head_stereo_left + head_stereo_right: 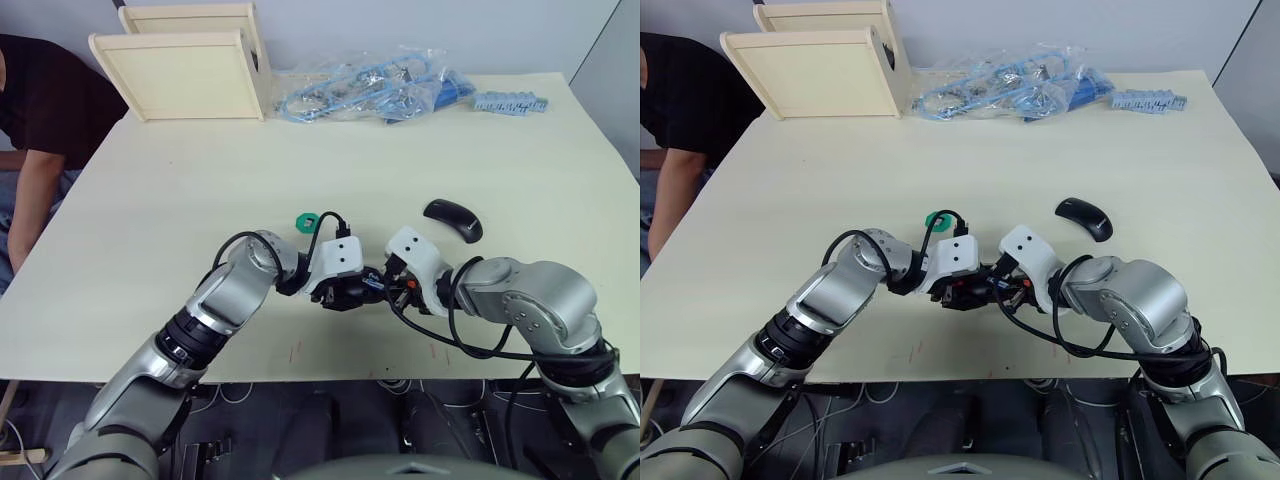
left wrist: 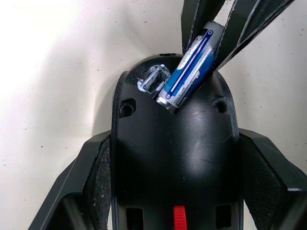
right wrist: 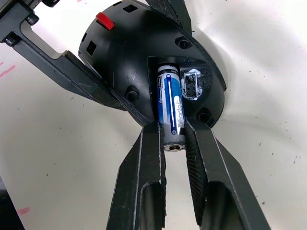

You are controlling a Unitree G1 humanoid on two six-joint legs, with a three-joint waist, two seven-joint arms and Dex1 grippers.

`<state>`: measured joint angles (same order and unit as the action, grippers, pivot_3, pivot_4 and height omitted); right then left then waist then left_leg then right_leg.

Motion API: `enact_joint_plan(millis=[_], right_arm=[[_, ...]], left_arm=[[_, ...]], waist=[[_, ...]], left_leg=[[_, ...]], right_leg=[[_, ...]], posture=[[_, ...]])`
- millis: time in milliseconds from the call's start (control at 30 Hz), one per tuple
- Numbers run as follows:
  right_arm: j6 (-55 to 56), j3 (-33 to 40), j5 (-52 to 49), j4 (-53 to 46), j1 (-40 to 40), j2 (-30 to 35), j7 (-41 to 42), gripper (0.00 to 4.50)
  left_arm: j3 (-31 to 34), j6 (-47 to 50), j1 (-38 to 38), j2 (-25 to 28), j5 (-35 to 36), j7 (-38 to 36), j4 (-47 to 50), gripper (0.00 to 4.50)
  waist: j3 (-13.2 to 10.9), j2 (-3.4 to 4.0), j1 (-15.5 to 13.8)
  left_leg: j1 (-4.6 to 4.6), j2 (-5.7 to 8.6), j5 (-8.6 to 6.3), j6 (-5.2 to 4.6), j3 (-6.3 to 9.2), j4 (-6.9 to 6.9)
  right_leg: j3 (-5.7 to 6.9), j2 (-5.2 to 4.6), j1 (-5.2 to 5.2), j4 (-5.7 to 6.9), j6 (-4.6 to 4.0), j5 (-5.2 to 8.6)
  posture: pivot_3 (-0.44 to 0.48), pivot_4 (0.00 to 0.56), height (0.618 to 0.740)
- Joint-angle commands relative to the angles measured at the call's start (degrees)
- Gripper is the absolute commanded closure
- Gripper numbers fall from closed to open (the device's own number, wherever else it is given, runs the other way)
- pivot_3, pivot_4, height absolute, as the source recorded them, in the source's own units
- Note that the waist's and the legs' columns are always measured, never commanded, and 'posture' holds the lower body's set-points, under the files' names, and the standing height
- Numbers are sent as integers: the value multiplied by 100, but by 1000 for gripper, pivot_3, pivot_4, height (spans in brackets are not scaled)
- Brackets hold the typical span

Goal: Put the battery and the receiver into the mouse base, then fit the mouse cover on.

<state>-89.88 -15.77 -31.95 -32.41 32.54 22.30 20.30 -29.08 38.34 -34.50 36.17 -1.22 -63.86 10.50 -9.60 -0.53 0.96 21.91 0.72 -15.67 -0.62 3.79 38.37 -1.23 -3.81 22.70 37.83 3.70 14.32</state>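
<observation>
My left gripper (image 2: 175,139) is shut on the mouse base (image 2: 172,163), its two fingers clamping the black body's sides just above the table near the front edge. The right gripper (image 3: 172,132) is shut on the battery (image 3: 171,105). The blue battery is tilted, with its far end inside the base's battery bay (image 2: 187,69). A small silvery part (image 3: 191,86) sits in the slot beside it; I cannot tell whether it is the receiver. The mouse cover (image 1: 453,218) lies on the table, to the right of and behind both grippers.
A green scalloped disc (image 1: 305,220) lies just behind the left gripper. Wooden boxes (image 1: 190,70) stand at the back left. A plastic bag of blue parts (image 1: 370,90) and a blue strip (image 1: 510,102) lie at the back. A person's arm (image 1: 30,200) rests at the left edge.
</observation>
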Motion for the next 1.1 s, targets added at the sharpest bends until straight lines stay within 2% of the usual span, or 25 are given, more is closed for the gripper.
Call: enact_joint_plan(millis=[33,100,267,333,467,633,767,867,900,967,1067,1100], right_arm=[[33,116,-24,-71,-12,3,35,1992],[52,272,-82,-238,-94,161,128,1137],[523,529,-207,-746,-530,725,401,1137],[1614,592,42,-1083,-1062,1029,586,1137],[3417,996,15,-1179,-2081,966,1254,1137],[4495,1061,57,-912,-2541,780,1518,1137],[5355,693,533,-319,-2798,572,1572,1137],[5991,560,741,138,-2893,327,1652,1987],[6258,529,860,299,-2927,228,1638,2607],[6867,519,1034,666,-3050,-7,1627,3232],[7643,463,1192,1050,-3255,-206,1835,4465],[7817,459,1227,1155,-3292,-264,1872,4465]], left_arm=[[-200,-16,114,-84,-118,110,-22,1505],[-192,-18,120,-85,-121,111,-29,1505],[-175,-20,136,-97,-130,113,-35,1505],[-171,-22,144,-101,-131,113,-36,1505],[-162,-47,133,-107,-137,107,-76,1505],[-151,-92,107,-116,-152,96,-129,1505],[-146,-112,94,-128,-154,89,-144,1505],[-140,-125,99,-115,-158,83,-146,1505],[-135,-131,103,-107,-160,83,-138,1505],[-129,-122,111,-98,-164,88,-122,1505],[-123,-96,131,-87,-163,94,-83,1505],[-122,-88,133,-87,-163,96,-76,1505]], waist=[[6,-1,8],[7,0,0],[6,0,-34],[6,-1,-46],[6,-1,-18],[6,-2,-24],[7,-3,-34],[6,-1,-31],[6,-1,-32],[6,-2,-32],[6,-2,-37],[6,-2,-35]], left_leg=[[-2,0,0,0,0,0],[-3,0,0,0,0,0],[8,7,0,0,2,0],[9,8,0,0,5,-2],[12,10,0,0,-3,-2],[7,9,0,0,-2,-1],[8,10,0,0,-3,-1],[6,10,0,0,-5,-1],[6,10,0,0,-5,-1],[6,10,0,0,-4,-1],[6,10,0,0,-5,-2],[6,10,0,0,-6,-2]], right_leg=[[-1,0,0,1,0,0],[-2,1,0,4,0,0],[3,-9,1,-9,3,0],[6,-11,1,-9,6,3],[13,-13,0,-10,11,6],[9,-13,-3,-6,11,6],[11,-14,-6,-10,11,6],[12,-13,-6,-8,11,6],[8,-13,-5,-7,11,6],[9,-13,-5,-8,11,6],[12,-13,-6,-8,11,7],[11,-13,-5,-9,11,7]], posture=[[0,150,740],[0,150,740],[0,150,740],[0,150,740],[0,150,740],[0,150,740],[0,150,740],[0,150,740],[0,150,740],[0,150,740],[0,150,740],[0,150,740]])
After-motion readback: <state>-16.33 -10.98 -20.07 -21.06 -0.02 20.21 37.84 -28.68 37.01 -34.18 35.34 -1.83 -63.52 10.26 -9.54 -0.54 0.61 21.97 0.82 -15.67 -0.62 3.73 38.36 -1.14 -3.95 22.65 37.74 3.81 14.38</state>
